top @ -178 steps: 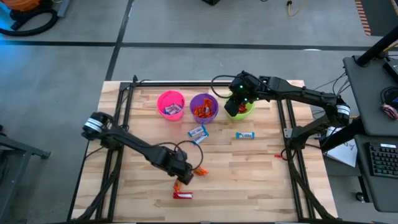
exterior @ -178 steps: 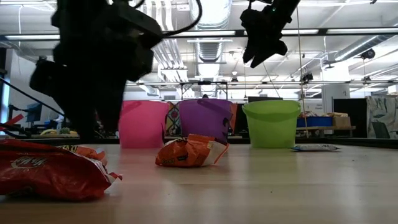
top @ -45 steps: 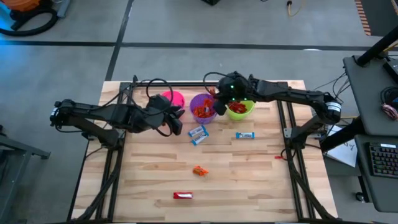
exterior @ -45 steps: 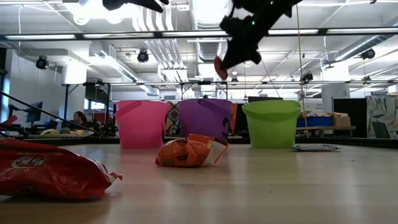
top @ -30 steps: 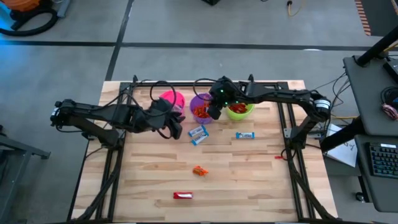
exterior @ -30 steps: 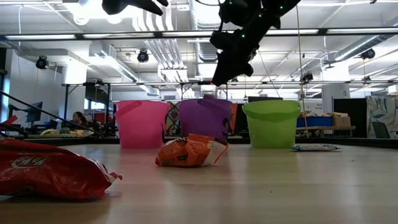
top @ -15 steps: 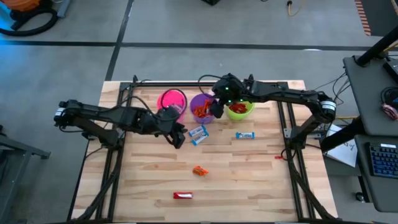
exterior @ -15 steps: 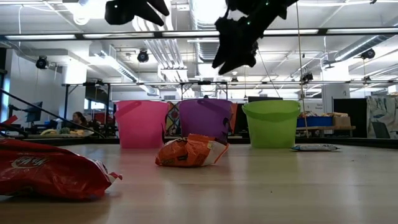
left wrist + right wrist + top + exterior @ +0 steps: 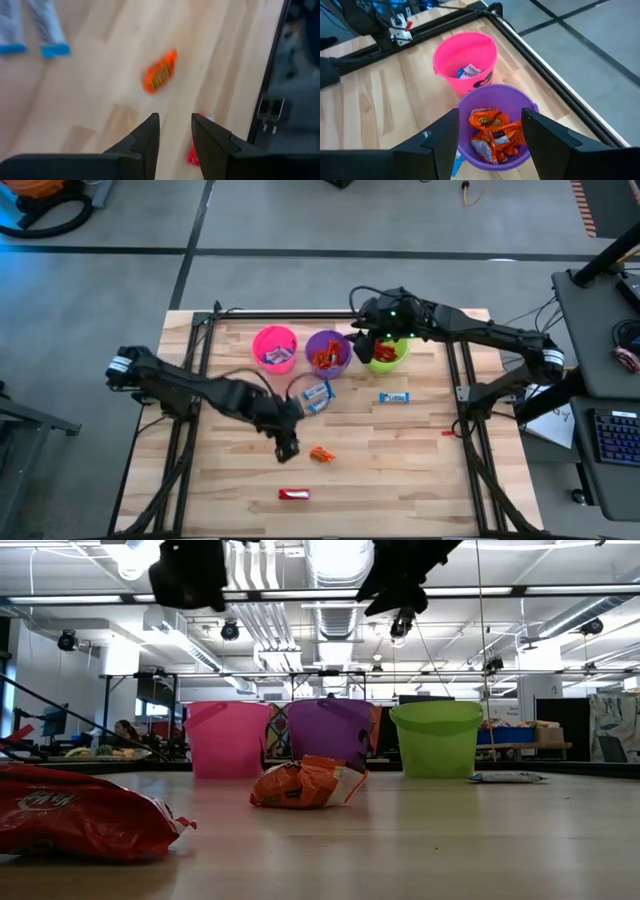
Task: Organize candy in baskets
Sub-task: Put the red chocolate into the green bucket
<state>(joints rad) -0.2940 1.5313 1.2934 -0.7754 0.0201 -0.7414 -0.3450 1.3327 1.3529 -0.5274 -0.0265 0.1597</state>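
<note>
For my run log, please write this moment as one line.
left gripper: open, empty, near orange candy | right gripper: open, empty, above purple basket

The orange candy is blurred in the left wrist view. The blue-and-white bars are cut off by the edge there. The lettering on the red wrapper cannot be read.

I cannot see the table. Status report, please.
Left gripper empty, part open, near orange candy. Right gripper open, empty, over purple basket. Nothing in the way.
</note>
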